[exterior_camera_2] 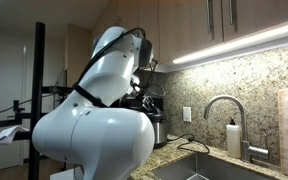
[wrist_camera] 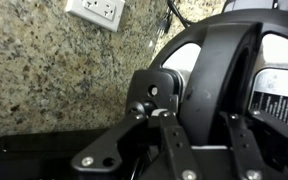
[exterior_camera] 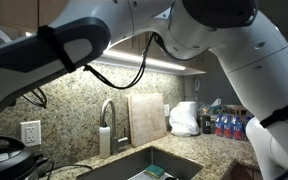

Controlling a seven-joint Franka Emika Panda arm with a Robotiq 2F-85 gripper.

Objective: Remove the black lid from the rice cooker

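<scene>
The white Franka arm [exterior_camera_2: 94, 120] fills much of both exterior views. The granite surface [exterior_camera: 216, 150] and its steel sink [exterior_camera: 149, 165] lie well to one side of the tool. The rice cooker [exterior_camera_2: 156, 128] stands directly beneath the tool [exterior_camera_2: 146, 98], near the backsplash. The black lid [exterior_camera: 2, 143] lies on the cooker, just under the tool. The tool is clenched; whether it grasps the lid cannot be told. A wall outlet [wrist_camera: 97, 9] sits beyond it.

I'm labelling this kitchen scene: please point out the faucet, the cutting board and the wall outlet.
faucet [exterior_camera_2: 225, 98]: in an exterior view, on the top of the spout's arch.
cutting board [exterior_camera: 147, 120]: in an exterior view, on the middle of its face.
wall outlet [wrist_camera: 96, 10]: in the wrist view, on its white faceplate.
</scene>
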